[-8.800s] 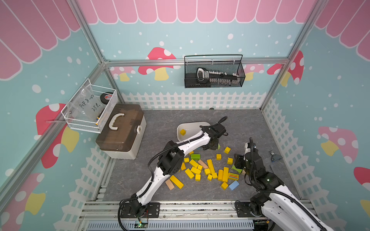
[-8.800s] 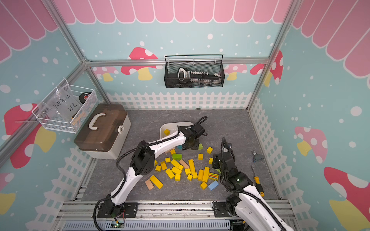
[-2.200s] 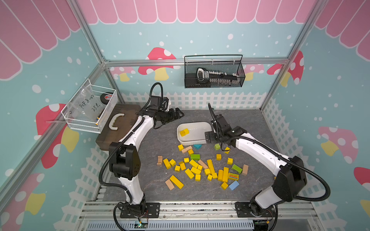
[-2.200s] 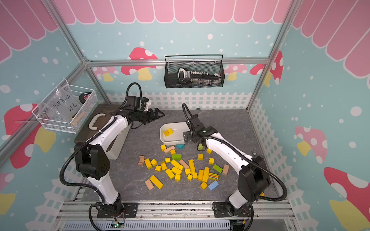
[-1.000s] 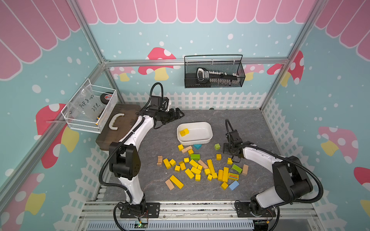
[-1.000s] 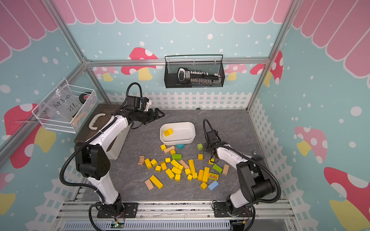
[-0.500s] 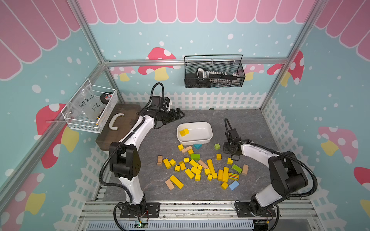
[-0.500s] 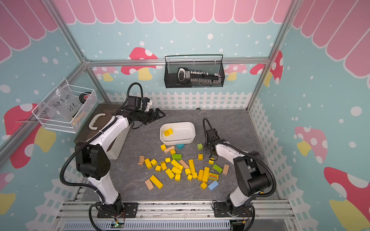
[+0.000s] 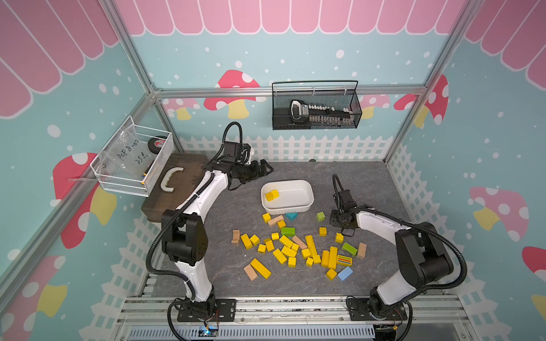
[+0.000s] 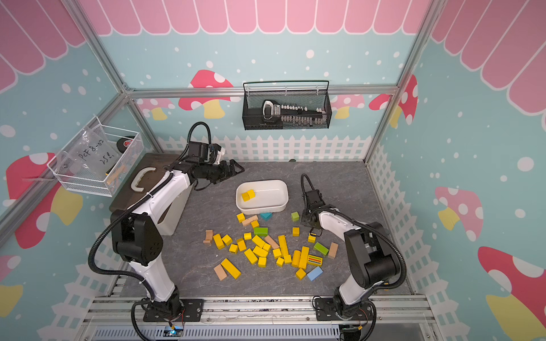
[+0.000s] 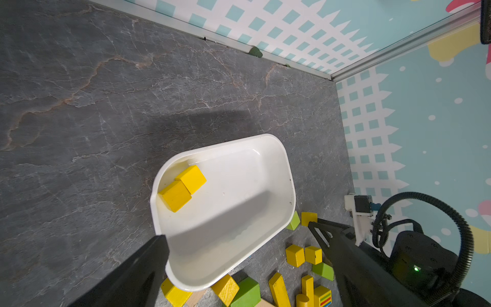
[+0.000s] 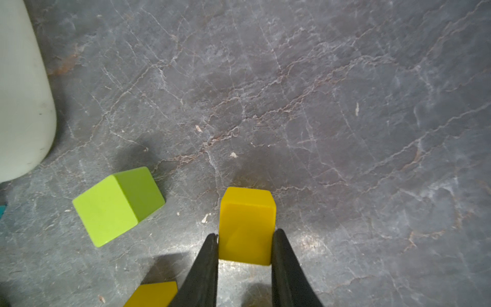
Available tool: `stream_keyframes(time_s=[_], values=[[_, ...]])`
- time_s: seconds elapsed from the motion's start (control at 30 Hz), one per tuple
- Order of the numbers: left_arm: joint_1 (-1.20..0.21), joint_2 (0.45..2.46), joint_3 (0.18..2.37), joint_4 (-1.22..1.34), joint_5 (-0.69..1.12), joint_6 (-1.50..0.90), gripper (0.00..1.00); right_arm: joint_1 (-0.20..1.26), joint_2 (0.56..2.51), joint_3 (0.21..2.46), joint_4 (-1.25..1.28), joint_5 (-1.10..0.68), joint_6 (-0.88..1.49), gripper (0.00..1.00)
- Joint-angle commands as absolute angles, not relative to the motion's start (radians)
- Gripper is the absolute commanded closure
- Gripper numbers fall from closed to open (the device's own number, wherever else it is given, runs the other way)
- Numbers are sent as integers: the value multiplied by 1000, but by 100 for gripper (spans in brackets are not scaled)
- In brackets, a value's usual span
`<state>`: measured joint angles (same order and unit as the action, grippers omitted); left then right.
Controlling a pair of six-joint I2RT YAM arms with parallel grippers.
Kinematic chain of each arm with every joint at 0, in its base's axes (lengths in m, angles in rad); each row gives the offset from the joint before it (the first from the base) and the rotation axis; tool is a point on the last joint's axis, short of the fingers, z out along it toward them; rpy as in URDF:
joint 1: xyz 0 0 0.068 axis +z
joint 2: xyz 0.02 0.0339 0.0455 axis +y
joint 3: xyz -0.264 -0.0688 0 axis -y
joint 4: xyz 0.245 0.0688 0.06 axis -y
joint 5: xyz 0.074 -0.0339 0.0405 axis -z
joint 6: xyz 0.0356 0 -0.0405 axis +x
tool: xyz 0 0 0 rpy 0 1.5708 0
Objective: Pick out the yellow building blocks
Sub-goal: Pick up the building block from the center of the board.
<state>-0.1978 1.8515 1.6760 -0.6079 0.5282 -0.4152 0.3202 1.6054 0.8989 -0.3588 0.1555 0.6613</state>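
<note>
My right gripper (image 12: 245,234) is closing on a yellow cube (image 12: 247,212) that sits on the grey table, its fingers (image 12: 204,265) on both sides. In both top views the gripper (image 9: 336,222) (image 10: 307,220) hides that cube, just right of the white bowl (image 9: 307,203) (image 10: 283,203). Two yellow cubes (image 9: 272,195) (image 11: 183,187) lie in the bowl. Several yellow building blocks (image 9: 310,245) (image 10: 283,245) are scattered in front of it, one with a striped face (image 9: 344,260). My left gripper (image 9: 266,169) (image 11: 236,230) hangs open behind and left of the bowl, holding nothing.
Green blocks (image 9: 288,231) (image 12: 118,206), a blue block (image 9: 345,273), a teal one (image 9: 291,216) and tan ones (image 9: 250,271) lie among the yellow. A brown toolbox (image 9: 177,183) stands at the back left. Wire baskets (image 9: 133,159) (image 9: 316,109) hang on the walls.
My right gripper is closing on the yellow cube beside the green one and sits slightly nearer the bowl. The left arm has risen and moved away, its gripper now open.
</note>
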Motion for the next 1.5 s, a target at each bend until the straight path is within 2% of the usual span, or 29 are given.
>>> stream_keyframes(time_s=[0.0,0.33,0.6,0.8,1.0,1.47], values=[[-201,1836,1666,-597,541,-408,0,314,1621,915,-380,153,672,76],[-200,1835,1667,-598,538,-405,0,313,1624,943,-393,129,641,92],[-201,1839,1673,-613,520,-390,0,316,1589,1039,-445,129,594,93],[-199,1850,1675,-614,519,-389,0,338,1613,1188,-466,61,564,90],[-199,1850,1678,-621,514,-384,0,420,1715,1391,-495,34,512,89],[-199,1852,1681,-621,518,-387,0,541,2133,1868,-585,-43,538,89]])
